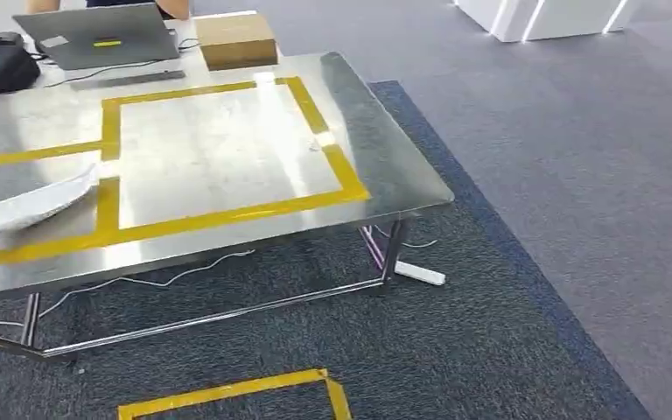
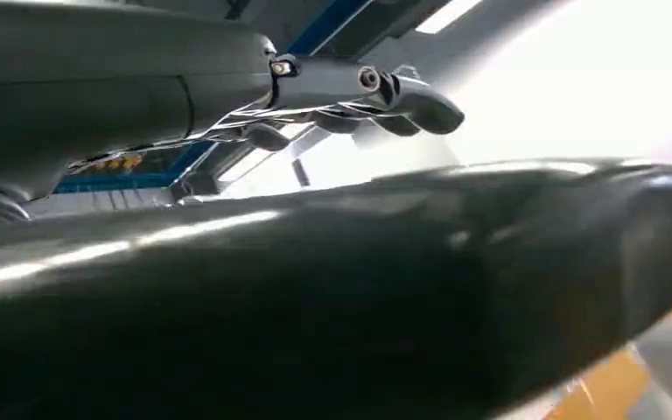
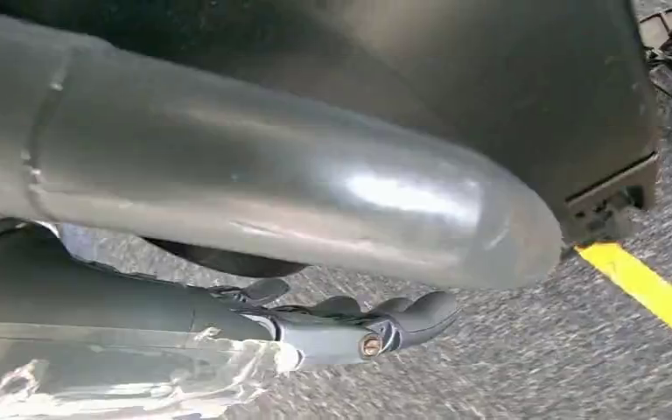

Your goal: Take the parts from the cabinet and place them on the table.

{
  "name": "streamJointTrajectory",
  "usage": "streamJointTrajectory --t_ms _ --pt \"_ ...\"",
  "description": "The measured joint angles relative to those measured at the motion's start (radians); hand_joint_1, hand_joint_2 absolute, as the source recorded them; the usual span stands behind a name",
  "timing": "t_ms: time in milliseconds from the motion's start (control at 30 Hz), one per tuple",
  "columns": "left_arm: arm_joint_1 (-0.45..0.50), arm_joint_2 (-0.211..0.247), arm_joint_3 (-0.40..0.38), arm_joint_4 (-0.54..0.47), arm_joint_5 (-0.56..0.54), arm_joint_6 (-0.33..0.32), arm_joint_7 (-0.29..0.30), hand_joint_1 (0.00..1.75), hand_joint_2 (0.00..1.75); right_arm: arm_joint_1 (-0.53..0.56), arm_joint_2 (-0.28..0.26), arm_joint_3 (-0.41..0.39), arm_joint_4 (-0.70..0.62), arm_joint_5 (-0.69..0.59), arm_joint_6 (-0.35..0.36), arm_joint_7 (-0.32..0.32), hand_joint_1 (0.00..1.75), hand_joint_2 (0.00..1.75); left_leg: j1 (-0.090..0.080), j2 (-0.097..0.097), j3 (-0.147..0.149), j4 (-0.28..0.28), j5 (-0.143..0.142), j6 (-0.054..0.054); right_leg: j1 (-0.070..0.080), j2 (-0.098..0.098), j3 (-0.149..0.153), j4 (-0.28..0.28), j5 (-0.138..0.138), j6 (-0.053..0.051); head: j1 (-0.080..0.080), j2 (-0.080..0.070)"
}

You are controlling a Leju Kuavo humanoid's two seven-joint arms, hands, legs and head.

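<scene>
Yellow floor tape (image 1: 236, 391) sits nearest you; beyond it, the tabletop (image 1: 385, 166) edge. Left robot hand (image 2: 350, 96) and right robot hand (image 3: 350, 328) curl; whether they grip anything, you cannot tell.

Bright glare lies along the right hand (image 3: 315, 328), with floor beneath its curled fingers (image 3: 420, 315). Nothing is seen caught under the left hand (image 2: 341, 96) and its curled fingers. 1 pale, long bundle (image 1: 31, 206) lies tilted over the steel table (image 1: 385, 166).
</scene>
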Motion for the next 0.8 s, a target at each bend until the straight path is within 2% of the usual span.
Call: streamJointTrajectory --t_ms 33,67,100,133,200,233,267,300,333,367,400,433,467,533,567,600,667,733,767,800 --pt "0.000 0.000 0.000 0.000 0.000 0.000 0.001 0.00 0.00 -0.001 0.000 0.000 0.000 0.000 0.000 0.000 0.00 0.00 0.002 0.016 0.053 -0.086 0.037 -0.004 -0.004 -0.009 0.001 0.012 -0.010 0.009 -0.002 0.000" --pt "0.000 0.000 0.000 0.000 0.000 0.000 0.002 0.00 0.00 -0.003 0.000 0.000 0.000 0.000 0.000 0.000 0.00 0.00 0.004 0.047 0.093 -0.154 0.042 -0.014 -0.001 -0.017 0.001 0.025 -0.021 0.023 -0.003 0.000" --pt "-0.005 -0.006 -0.001 0.001 0.000 -0.001 0.002 0.00 0.00 -0.005 -0.004 0.000 0.002 0.000 0.000 0.000 0.00 0.00 -0.002 0.042 0.089 -0.153 0.035 0.001 0.003 -0.021 -0.014 0.036 -0.037 0.032 -0.007 0.000" --pt "-0.001 -0.009 -0.003 0.001 0.000 -0.001 0.003 0.00 0.00 -0.007 -0.004 0.000 0.002 0.000 0.000 0.000 0.00 0.00 -0.004 0.035 0.085 -0.143 0.029 0.021 0.003 -0.026 -0.012 0.033 -0.048 0.037 0.005 0.000" --pt "0.002 -0.008 -0.004 0.003 -0.001 -0.001 0.003 0.00 0.00 -0.007 -0.004 0.000 0.002 -0.002 -0.001 0.000 0.00 0.00 -0.008 0.020 0.072 -0.131 0.022 0.034 -0.001 -0.032 -0.008 0.029 -0.051 0.042 0.011 0.000" --pt "0.000 -0.008 -0.003 0.003 -0.001 -0.002 0.003 0.00 0.00 -0.007 -0.004 0.000 0.002 -0.002 -0.001 0.000 0.00 0.00 -0.011 0.011 0.067 -0.124 0.020 0.042 -0.007 -0.035 -0.008 0.030 -0.054 0.048 0.011 0.000" --pt "0.001 -0.006 -0.003 0.003 -0.001 -0.002 0.005 0.00 0.00 -0.007 -0.003 0.000 0.001 -0.003 -0.001 0.000 0.00 0.00 -0.013 0.009 0.067 -0.126 0.022 0.052 -0.009 -0.010 -0.014 0.052 -0.078 0.048 0.013 0.000" --pt "-0.004 -0.007 -0.004 0.003 -0.001 -0.002 0.005 0.00 0.00 -0.007 -0.003 0.000 0.001 -0.003 -0.001 0.000 0.00 0.00 -0.016 0.006 0.067 -0.127 0.024 0.056 -0.007 0.011 -0.041 0.111 -0.118 0.042 0.014 0.000" --pt "-0.009 -0.009 -0.004 0.003 -0.002 -0.003 0.006 0.00 0.00 -0.007 -0.003 0.000 0.001 -0.004 -0.001 0.000 0.00 0.00 -0.021 0.001 0.065 -0.127 0.025 0.060 -0.002 0.022 -0.085 0.202 -0.166 0.037 0.021 0.000" --pt "-0.010 -0.011 -0.005 0.003 -0.003 -0.004 0.006 0.00 0.00 -0.006 -0.003 0.000 0.001 -0.005 -0.001 0.000 0.00 0.00 -0.027 -0.005 0.063 -0.127 0.025 0.063 0.002 0.028 -0.130 0.293 -0.203 0.031 0.023 0.000" --pt "-0.010 -0.013 -0.007 0.004 -0.006 -0.006 0.006 0.00 0.00 -0.005 -0.003 0.000 0.001 -0.006 -0.001 0.000 0.00 0.00 -0.035 -0.010 0.062 -0.127 0.024 0.067 0.008 0.032 -0.172 0.368 -0.228 0.023 0.022 0.000" --pt "-0.009 -0.016 -0.008 0.005 -0.008 -0.007 0.007 0.00 0.00 -0.004 -0.003 0.000 0.001 -0.006 -0.002 0.000 0.00 0.00 -0.041 -0.017 0.062 -0.127 0.024 0.069 0.016 0.035 -0.193 0.395 -0.225 0.012 0.022 0.000" --pt "-0.010 -0.018 -0.010 0.006 -0.008 -0.007 0.007 0.00 0.00 -0.003 -0.003 0.000 0.001 -0.006 -0.002 0.000 0.00 0.00 -0.047 -0.025 0.063 -0.127 0.023 0.071 0.025 0.038 -0.186 0.369 -0.197 -0.002 0.022 0.000" --pt "-0.016 -0.019 -0.012 0.006 -0.008 -0.007 0.008 0.00 0.00 -0.003 -0.003 0.000 0.001 -0.006 -0.002 0.000 0.00 0.00 -0.054 -0.041 0.066 -0.127 0.024 0.073 0.044 0.051 -0.119 0.210 -0.099 -0.027 0.021 0.000" --pt "-0.019 -0.020 -0.013 0.006 -0.008 -0.007 0.008 0.00 0.00 -0.003 -0.003 0.000 0.001 -0.006 -0.002 0.000 0.00 0.00 -0.054 -0.046 0.067 -0.127 0.025 0.074 0.050 0.074 -0.080 0.124 -0.057 -0.039 0.022 0.000" --pt "-0.022 -0.022 -0.014 0.006 -0.008 -0.007 0.008 0.00 0.00 -0.003 -0.003 0.000 0.001 -0.006 -0.003 0.000 0.00 0.00 -0.057 -0.053 0.065 -0.125 0.025 0.074 0.056 0.112 -0.064 0.078 -0.040 -0.045 0.020 0.000" --pt "-0.021 -0.023 -0.016 0.006 -0.008 -0.008 0.009 0.00 0.00 -0.002 -0.003 0.000 0.001 -0.008 -0.003 0.000 0.00 0.00 -0.057 -0.067 0.062 -0.125 0.029 0.069 0.059 0.088 -0.064 0.077 -0.032 -0.035 0.020 0.000" --pt "-0.021 -0.021 -0.018 0.006 -0.008 -0.008 0.009 0.00 0.00 -0.003 -0.004 0.000 0.001 -0.008 -0.003 0.000 0.00 0.00 -0.053 -0.081 0.064 -0.140 0.041 0.052 0.062 0.076 -0.050 0.062 -0.020 -0.043 0.023 0.000" --pt "-0.019 -0.019 -0.018 0.006 -0.008 -0.008 0.009 0.00 0.00 -0.005 -0.003 0.000 0.001 -0.008 -0.003 0.000 0.00 0.00 -0.051 -0.061 0.059 -0.134 0.034 0.054 0.053 0.067 -0.043 0.047 -0.008 -0.045 0.021 0.000" --pt "-0.022 -0.016 -0.019 0.006 -0.008 -0.009 0.009 0.00 0.00 -0.004 -0.003 0.000 0.001 -0.008 -0.003 0.000 0.00 0.00 -0.058 -0.030 0.044 -0.104 0.007 0.051 0.053 0.062 -0.043 0.043 -0.004 -0.049 0.019 0.000"
